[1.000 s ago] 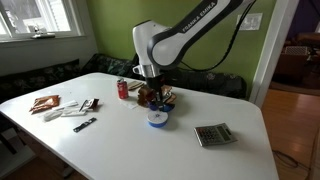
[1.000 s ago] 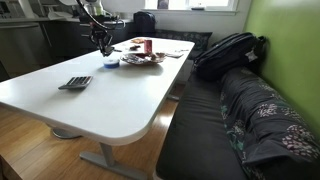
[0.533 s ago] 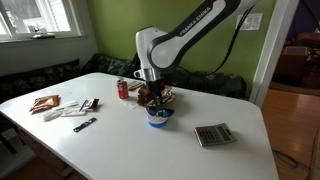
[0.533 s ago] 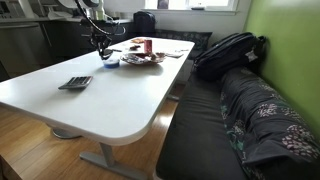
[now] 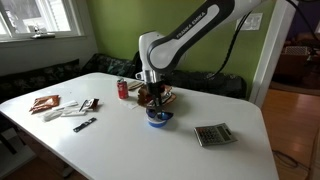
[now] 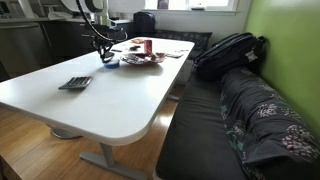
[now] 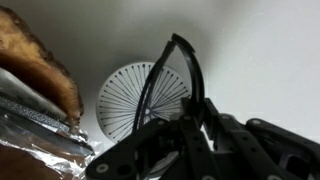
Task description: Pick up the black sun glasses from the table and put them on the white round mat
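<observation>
Well, the job looks mostly done, going by how things stand. The broad white tabletop (image 5: 120, 145), smooth and faintly glossy with rounded corners, no longer has the glasses lying on it. The white arm (image 5: 190, 30), with its hard rounded shells and black cable, bends down over the mat. The pickup and the carry appear finished. What seems left is setting the glasses down, letting go and lifting clear.

Beside the mat is a dish (image 7: 35, 70) lined with crinkled silver foil, holding something brown and crusty. Across the tabletop lies a flat grey calculator (image 5: 213, 134), square and matte.

The pincer (image 7: 195, 128), black and angular, is clamped on the glasses. In the wrist view its fingers meet around the frame near the bottom of the picture. In an exterior view it hangs low, just above the mat.

The mat (image 7: 125, 100) is a thick white disc. Fine dark lines fan out from its middle like spokes, and its edge shows bluish in an exterior view (image 5: 158, 119).

The glasses (image 7: 200, 85) are thin, glossy black, likely plastic. The rim curves in a narrow loop that crosses over the mat's right half. I cannot tell whether they touch the mat yet or hang just above it.
</observation>
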Motion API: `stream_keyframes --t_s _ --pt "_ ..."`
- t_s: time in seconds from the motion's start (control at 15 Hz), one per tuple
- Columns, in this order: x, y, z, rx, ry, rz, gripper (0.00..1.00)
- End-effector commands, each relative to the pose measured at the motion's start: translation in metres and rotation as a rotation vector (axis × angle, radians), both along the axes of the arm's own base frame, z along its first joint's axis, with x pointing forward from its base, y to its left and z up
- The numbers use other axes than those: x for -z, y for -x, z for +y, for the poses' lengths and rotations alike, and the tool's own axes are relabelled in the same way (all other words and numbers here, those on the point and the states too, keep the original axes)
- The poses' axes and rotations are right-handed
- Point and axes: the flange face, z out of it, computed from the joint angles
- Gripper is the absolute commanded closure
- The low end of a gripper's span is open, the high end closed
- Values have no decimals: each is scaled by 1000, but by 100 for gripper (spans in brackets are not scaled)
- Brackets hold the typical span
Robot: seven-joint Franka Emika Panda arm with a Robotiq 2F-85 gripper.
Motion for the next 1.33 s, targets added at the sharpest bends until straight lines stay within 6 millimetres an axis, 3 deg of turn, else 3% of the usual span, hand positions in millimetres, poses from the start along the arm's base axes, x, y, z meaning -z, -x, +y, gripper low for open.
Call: stream_keyframes --t_s 0.0,0.07,0.2,0.33,0.67,0.8,1.07,1.27 --pt "10 -8 -8 36 -26 30 96" --pt "11 -9 -9 40 -29 32 60" --pt "11 -10 -8 37 -34 32 54" --pt "5 -6 -1 3 -24 21 39" --pt "-50 42 43 -226 69 -90 2" --pt "-68 63 56 -330 94 -113 0" --pt "-83 87 78 -523 136 -125 0" --pt "-85 81 86 -502 118 -122 0"
